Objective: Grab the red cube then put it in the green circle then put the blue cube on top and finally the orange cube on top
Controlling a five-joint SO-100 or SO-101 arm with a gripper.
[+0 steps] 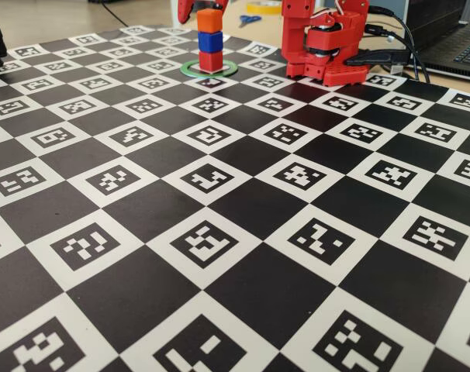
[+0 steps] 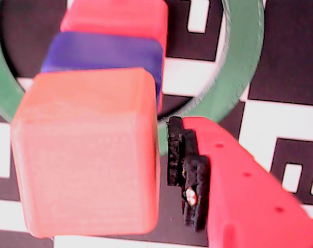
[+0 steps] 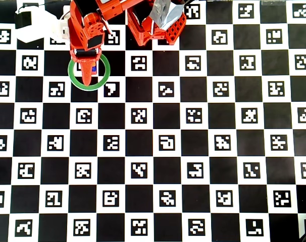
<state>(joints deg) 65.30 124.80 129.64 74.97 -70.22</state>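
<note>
The red cube [image 1: 211, 60] stands inside the green circle [image 1: 190, 68] at the far side of the board. The blue cube [image 1: 210, 41] sits on it and the orange cube [image 1: 210, 21] sits on top. My red gripper [image 1: 205, 6] hangs just over the stack, jaws on either side of the orange cube. In the wrist view the orange cube [image 2: 87, 155] fills the left. One finger [image 2: 239, 170] with its black pad stands to its right, a small gap apart. The blue cube [image 2: 105, 51] and red cube [image 2: 115, 18] show below. In the overhead view the gripper [image 3: 87, 75] hides most of the stack inside the ring [image 3: 105, 75].
The arm's red base [image 1: 324, 46] stands right of the stack. A laptop [image 1: 460, 46] and cables lie at the far right, and scissors [image 1: 249, 19] lie behind the board. A white box [image 3: 34, 25] sits left of the arm. The checkered marker board [image 1: 235, 232] spreads toward the camera.
</note>
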